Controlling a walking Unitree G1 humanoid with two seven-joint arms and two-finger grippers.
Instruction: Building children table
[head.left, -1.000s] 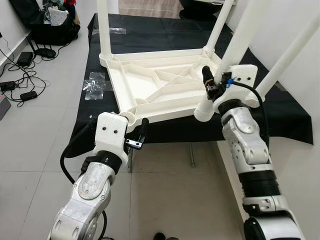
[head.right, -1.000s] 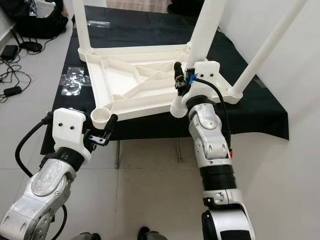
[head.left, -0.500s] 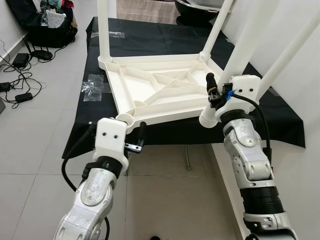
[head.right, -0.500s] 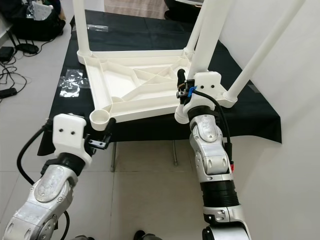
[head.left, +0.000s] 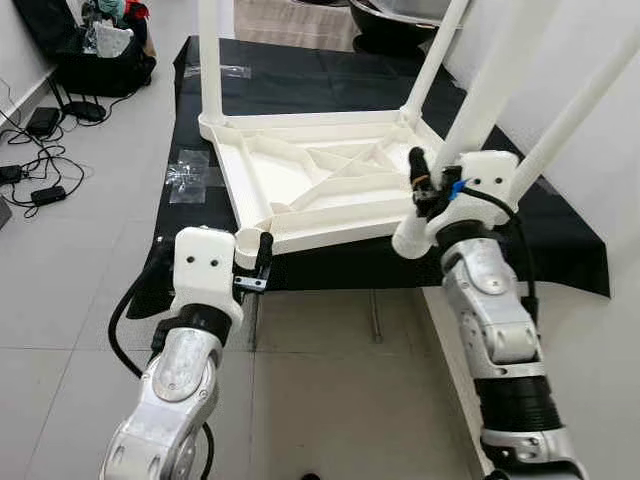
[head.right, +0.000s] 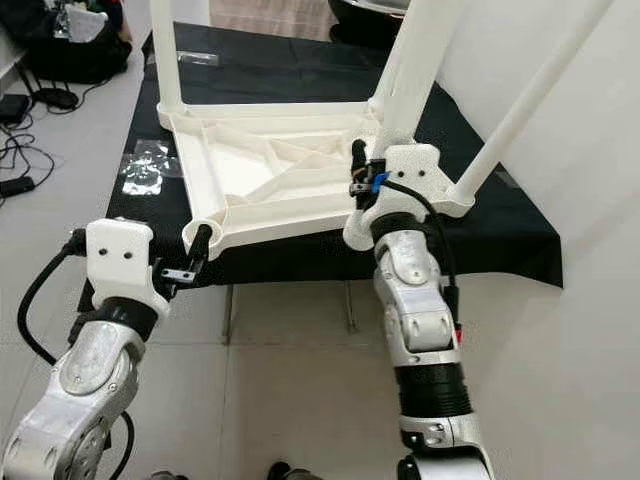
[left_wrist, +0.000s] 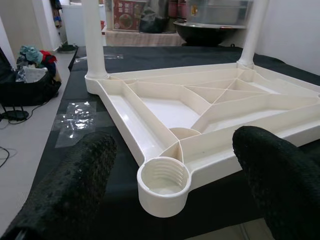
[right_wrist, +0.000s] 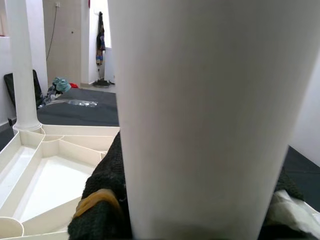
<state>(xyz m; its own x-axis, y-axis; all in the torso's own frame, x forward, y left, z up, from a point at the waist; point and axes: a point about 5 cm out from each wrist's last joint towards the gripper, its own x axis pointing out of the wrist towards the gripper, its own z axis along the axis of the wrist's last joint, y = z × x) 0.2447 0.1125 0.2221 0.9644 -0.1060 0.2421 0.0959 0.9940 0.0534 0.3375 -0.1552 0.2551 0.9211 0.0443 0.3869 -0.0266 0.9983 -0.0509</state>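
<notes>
The white children's table top (head.left: 320, 185) lies upside down on a table under a black cloth (head.left: 300, 75). Three white legs stand in its corners: back left (head.left: 210, 60), back right (head.left: 440, 50) and right (head.left: 580, 100). The near-left corner socket (left_wrist: 163, 181) is empty. My left gripper (head.left: 258, 262) is open at that corner, with one black finger (left_wrist: 75, 185) on each side of the socket. My right gripper (head.left: 420, 180) is shut on a fourth loose leg (head.left: 485, 95), which it holds tilted at the near right edge. The leg's lower end (head.left: 408, 235) hangs just past the table top's front rim.
A clear plastic bag (head.left: 187, 165) lies on the cloth left of the table top. A black bag (head.left: 95, 50) and cables (head.left: 40, 150) are on the tiled floor at the left. A white wall runs close along the right. A dark bowl (head.left: 400, 12) sits behind.
My left gripper has shifted only a little at the empty corner socket and straddles it. The right gripper keeps its hold on the leg, hardly moved. The camera has shifted slightly.
</notes>
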